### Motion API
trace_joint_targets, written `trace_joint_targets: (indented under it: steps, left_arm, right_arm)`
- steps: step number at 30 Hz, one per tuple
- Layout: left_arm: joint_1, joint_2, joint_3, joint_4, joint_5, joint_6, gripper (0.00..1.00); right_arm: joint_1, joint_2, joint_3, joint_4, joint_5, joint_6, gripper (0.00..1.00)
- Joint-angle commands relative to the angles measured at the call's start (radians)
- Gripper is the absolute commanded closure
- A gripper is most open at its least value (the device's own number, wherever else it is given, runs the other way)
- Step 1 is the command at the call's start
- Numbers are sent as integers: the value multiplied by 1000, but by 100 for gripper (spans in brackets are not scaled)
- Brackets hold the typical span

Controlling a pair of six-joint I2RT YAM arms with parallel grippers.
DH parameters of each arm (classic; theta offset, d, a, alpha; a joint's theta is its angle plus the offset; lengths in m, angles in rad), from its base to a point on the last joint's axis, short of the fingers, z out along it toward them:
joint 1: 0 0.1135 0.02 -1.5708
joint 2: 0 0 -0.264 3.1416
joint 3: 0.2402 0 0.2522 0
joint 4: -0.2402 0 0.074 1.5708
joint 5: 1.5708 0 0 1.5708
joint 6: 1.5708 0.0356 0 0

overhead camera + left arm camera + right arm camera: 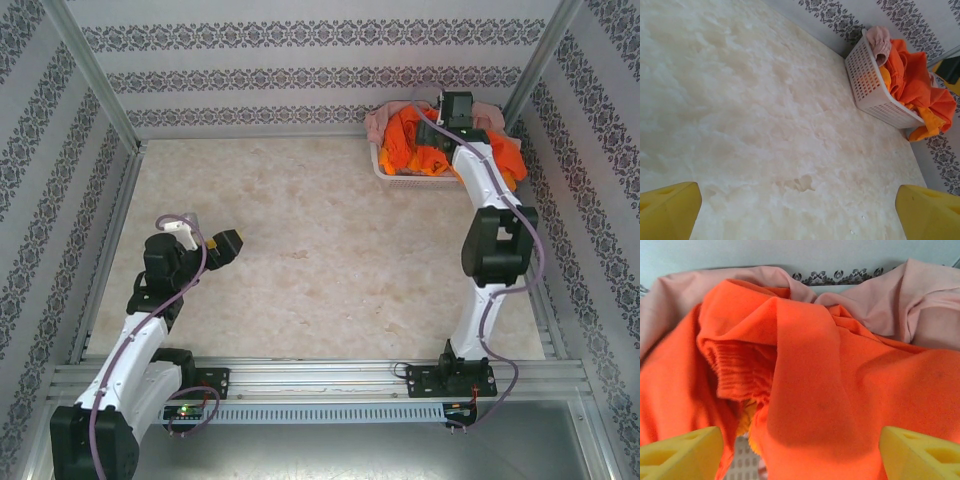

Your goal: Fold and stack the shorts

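Both stand wide: your right gripper [800, 452] hangs over the orange shorts [805, 365], heaped with pink shorts [920, 305] in the basket [867, 85] at one o'clock; your left gripper [797, 212] hangs above the counter [330, 250] at nine o'clock.

A: Is there any writing, label or number to read?
B: None legible. The wallpaper [300, 38] behind the basket [867, 85] carries bands of dark floral ornament, not letters.
A: Anything printed on the cloth in the basket?
B: The orange shorts [805, 365] and pink shorts [930, 300] look plain, with no readable mark.
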Motion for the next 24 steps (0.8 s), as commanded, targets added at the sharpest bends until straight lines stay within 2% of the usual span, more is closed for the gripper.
trace_joint_targets:
  steps: [1, 3, 5, 9, 11, 17, 24]
  left_arm:
    - [-10, 6, -11, 37, 29, -23, 0]
    - [-10, 10, -7, 37, 29, -21, 0]
    - [-11, 10, -5, 34, 28, -20, 0]
    - [-10, 10, -7, 37, 29, -26, 0]
    - [-10, 9, -7, 37, 28, -28, 0]
    - [-10, 4, -8, 47, 29, -45, 0]
    - [-10, -15, -16, 48, 26, -55, 0]
  right_arm:
    - [-2, 109, 159, -148, 72, 3, 25]
    - [-5, 178, 254, -210, 76, 9, 40]
    - [-5, 197, 276, -212, 83, 12, 53]
    - [-4, 141, 244, -178, 75, 33, 82]
    - [-4, 95, 226, -161, 61, 42, 91]
    - [-5, -48, 193, -111, 36, 70, 99]
    - [-5, -168, 198, -80, -29, 145, 100]
